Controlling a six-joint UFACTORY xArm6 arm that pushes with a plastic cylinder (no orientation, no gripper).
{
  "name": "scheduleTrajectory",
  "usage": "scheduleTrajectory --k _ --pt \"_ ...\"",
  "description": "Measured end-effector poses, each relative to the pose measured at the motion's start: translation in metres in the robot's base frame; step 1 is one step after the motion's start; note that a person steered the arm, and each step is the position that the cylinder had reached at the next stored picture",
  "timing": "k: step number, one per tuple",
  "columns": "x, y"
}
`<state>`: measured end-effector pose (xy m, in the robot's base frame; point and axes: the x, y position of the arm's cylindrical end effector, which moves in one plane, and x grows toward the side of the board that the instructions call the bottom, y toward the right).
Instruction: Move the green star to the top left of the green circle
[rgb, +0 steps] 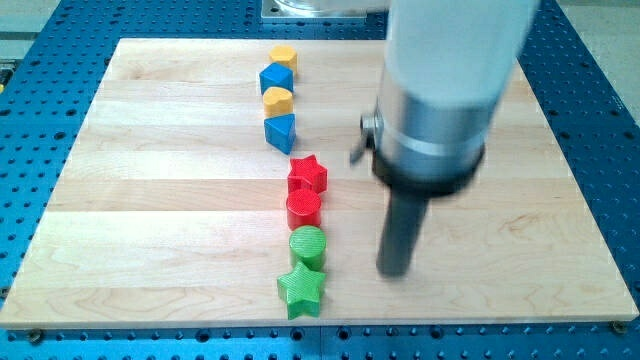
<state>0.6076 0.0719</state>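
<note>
The green star (301, 290) lies near the board's bottom edge, touching the green circle (308, 244) just above it. My tip (394, 271) rests on the board to the right of both green blocks, about level with the gap between them and clearly apart from them. The rod hangs from the wide grey arm body (440, 90) at the view's top right.
Blocks form a column up the board's middle: a red circle (303, 208), a red star (307, 175), a blue triangle-like block (281, 132), a yellow block (277, 100), a blue block (275, 78), a yellow block (283, 56). The wooden board (150, 200) lies on a blue perforated table.
</note>
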Motion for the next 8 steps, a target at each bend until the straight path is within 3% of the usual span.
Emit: scheduleTrajectory --k 2,3,7,8 --pt "0.011 -0.026" --pt "0.011 -0.092" --pt "0.010 -0.209" --pt "-0.032 -0.192"
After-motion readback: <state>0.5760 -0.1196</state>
